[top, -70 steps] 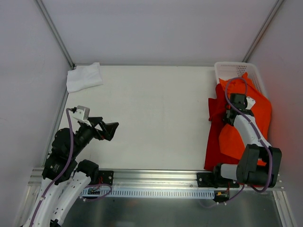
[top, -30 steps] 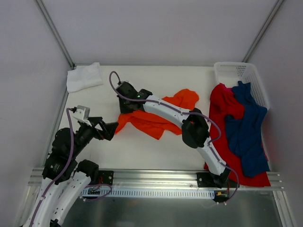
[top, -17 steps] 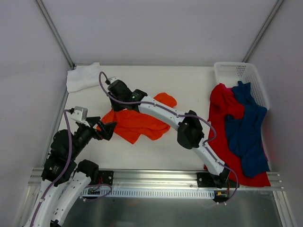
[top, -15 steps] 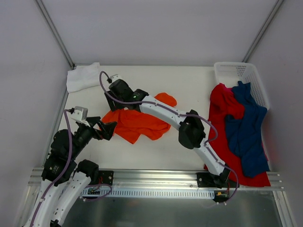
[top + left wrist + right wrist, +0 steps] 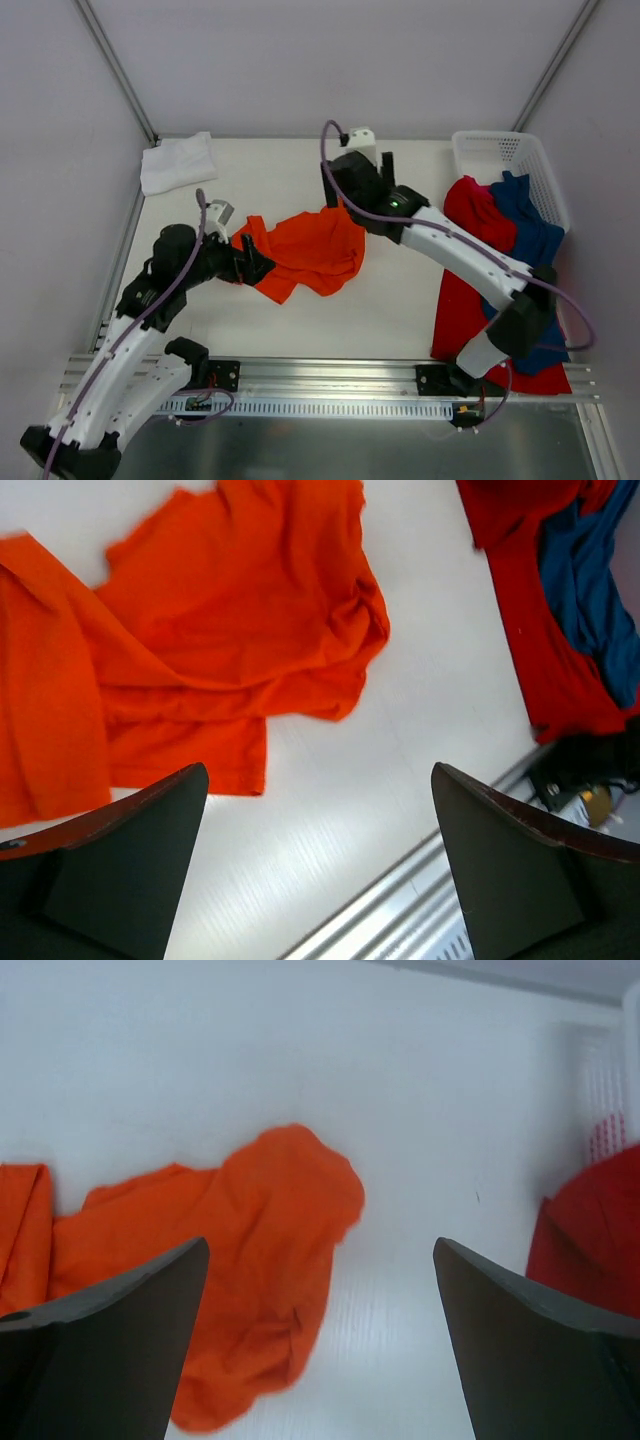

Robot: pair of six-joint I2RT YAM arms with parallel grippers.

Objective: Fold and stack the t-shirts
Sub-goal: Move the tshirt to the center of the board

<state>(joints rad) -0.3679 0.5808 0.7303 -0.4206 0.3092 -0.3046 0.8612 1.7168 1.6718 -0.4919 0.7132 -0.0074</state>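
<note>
Left hand point(image 5: 252, 265) has come forward from the near-left, fingers spread and empty, to the near-left edge of the orange t-shirt point(image 5: 310, 250), which lies crumpled mid-worktop point(image 5: 400, 300). Just past it the right hand point(image 5: 355, 180) has let the shirt go and lifted away, fingers spread with nothing between them — the drag looks done, flattening for a first fold likely next. Farther off, the red t-shirt point(image 5: 465, 215) and dark blue t-shirt point(image 5: 525, 235) are heaped by the basket point(image 5: 500, 148) and the white t-shirt point(image 5: 178, 162) sits far left — no readable writing anywhere.
</note>
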